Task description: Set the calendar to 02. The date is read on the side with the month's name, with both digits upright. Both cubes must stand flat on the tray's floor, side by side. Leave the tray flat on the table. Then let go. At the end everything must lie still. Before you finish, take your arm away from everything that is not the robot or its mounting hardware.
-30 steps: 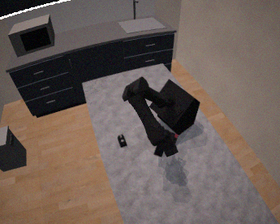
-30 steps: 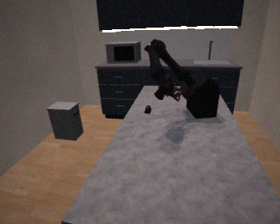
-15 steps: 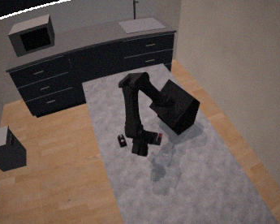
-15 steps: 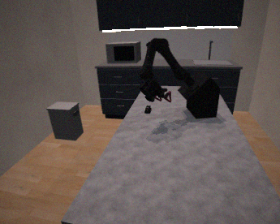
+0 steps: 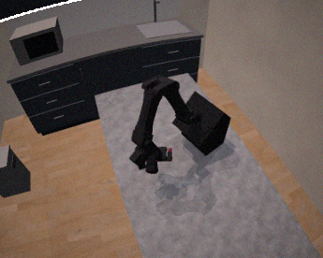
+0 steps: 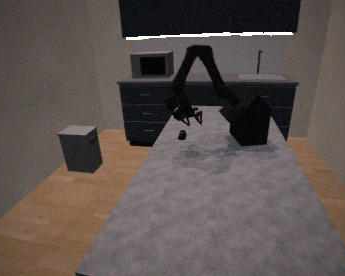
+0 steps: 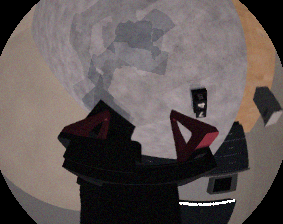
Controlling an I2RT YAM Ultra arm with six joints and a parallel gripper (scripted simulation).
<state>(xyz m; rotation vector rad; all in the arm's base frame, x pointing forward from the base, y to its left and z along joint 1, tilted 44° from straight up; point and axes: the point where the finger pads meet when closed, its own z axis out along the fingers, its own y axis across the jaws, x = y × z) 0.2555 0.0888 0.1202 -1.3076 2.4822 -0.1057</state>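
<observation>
The calendar (image 6: 182, 134) (image 7: 200, 100) is a small dark block near the table's left edge, too small for me to make out its cubes or digits. In the top view the arm hides it. My gripper (image 5: 158, 156) (image 6: 192, 119) (image 7: 140, 113) has red-tipped fingers. It is open and empty and hangs in the air above the calendar, a little to its right in the exterior view. In the wrist view the calendar lies beyond the right fingertip, clear of both fingers.
The grey table (image 5: 232, 210) (image 6: 213, 210) runs long toward the front. The arm's dark, house-shaped base box (image 5: 208, 125) (image 6: 250, 122) stands on it at the back right. A counter with a microwave (image 5: 37, 42) (image 6: 152, 64) is behind. A grey bin (image 5: 7, 172) (image 6: 80, 148) stands on the floor to the left.
</observation>
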